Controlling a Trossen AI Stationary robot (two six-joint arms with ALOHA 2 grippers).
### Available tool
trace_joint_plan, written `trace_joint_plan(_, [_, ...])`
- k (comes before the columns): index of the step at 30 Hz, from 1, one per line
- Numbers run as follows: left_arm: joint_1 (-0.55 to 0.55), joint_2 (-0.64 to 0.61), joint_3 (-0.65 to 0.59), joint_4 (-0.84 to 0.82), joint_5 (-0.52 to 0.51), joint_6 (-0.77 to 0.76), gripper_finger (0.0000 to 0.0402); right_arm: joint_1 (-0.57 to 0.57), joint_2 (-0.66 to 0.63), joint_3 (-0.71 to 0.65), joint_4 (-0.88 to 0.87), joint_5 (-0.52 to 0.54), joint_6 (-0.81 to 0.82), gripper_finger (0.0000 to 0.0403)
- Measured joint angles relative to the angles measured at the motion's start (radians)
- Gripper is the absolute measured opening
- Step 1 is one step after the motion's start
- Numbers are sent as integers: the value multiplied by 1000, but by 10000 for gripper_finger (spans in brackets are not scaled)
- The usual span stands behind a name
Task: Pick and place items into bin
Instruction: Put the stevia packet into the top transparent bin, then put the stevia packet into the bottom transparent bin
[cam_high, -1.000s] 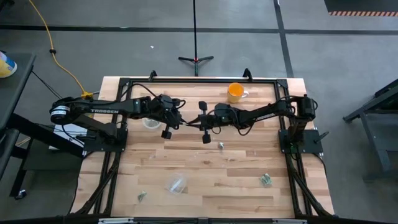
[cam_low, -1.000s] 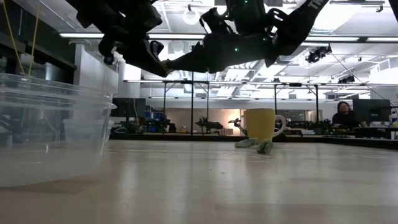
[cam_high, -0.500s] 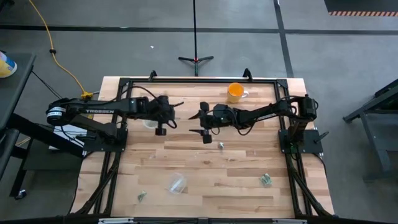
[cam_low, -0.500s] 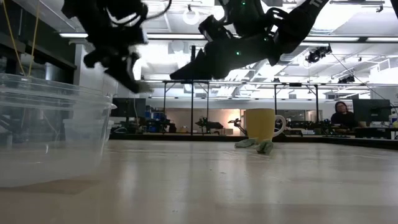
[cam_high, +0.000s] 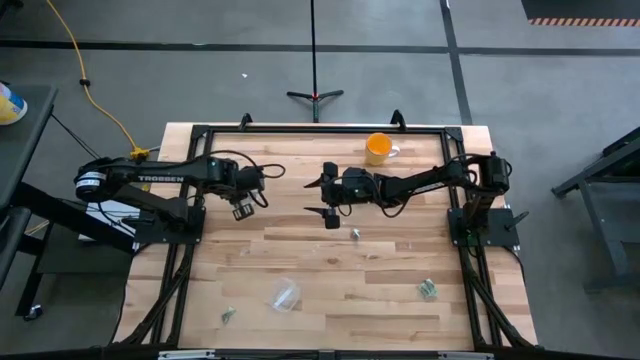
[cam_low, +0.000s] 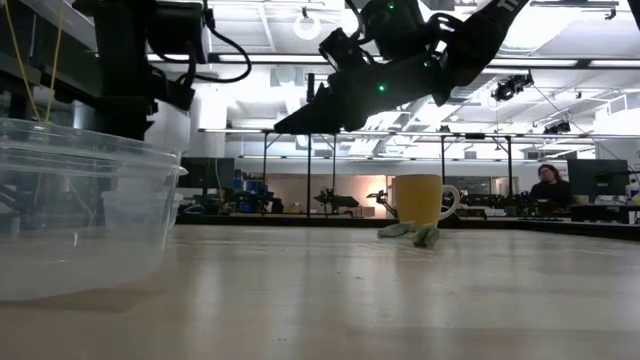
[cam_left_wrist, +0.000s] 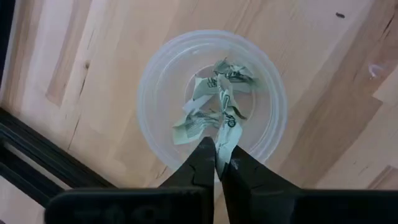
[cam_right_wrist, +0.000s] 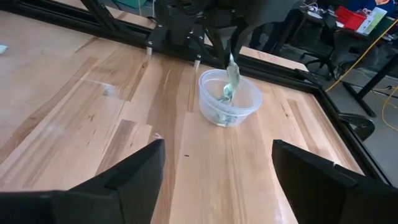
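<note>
My left gripper (cam_left_wrist: 216, 146) points down over the clear round bin (cam_left_wrist: 155, 74), shut on a silvery grey-green item (cam_left_wrist: 222, 121). Several more crumpled items (cam_left_wrist: 205, 99) lie on the bin's floor. My right gripper (cam_high: 318, 197) hangs open and holds nothing, above mid-table to the right of the bin. Loose items lie on the table near its middle (cam_high: 354, 234), at the near right (cam_high: 428, 290) and at the near left (cam_high: 229, 315). In the right wrist view the held item (cam_right_wrist: 231, 76) hangs from my left gripper above the bin (cam_right_wrist: 249, 102). My left gripper pinches the upper end (cam_left_wrist: 219, 144) of the crumpled strip-like item between its two fingers, coming from above and pointing down. The item hangs slack below the fingers over the bin's opening. Its lower end (cam_right_wrist: 226, 94) reaches down within the bin's rim.
An orange mug (cam_high: 378, 149) stands at the table's far edge, right of centre. A crumpled clear plastic piece (cam_high: 284, 295) lies toward the near edge. Black frame rails (cam_high: 300, 129) run along the table's sides.
My right gripper has opened and let go of the item where both grippers met at mid-table. My left gripper has carried the item toward the table's left edge and tipped from level to pointing down over the bin.
</note>
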Motion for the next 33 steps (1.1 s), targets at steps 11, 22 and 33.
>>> trace_joint_plan(11, [0,0,0,32,-5,12,178,0,0,0,-23,6,4,286])
trace_joint_plan(22, [-1,-26,-1,448,290,381,303,-43,-76,2,-601,218,79,286])
trace_joint_plan(33, [0,-25,-1,528,277,446,313,-123,-78,1,-964,193,150,286])
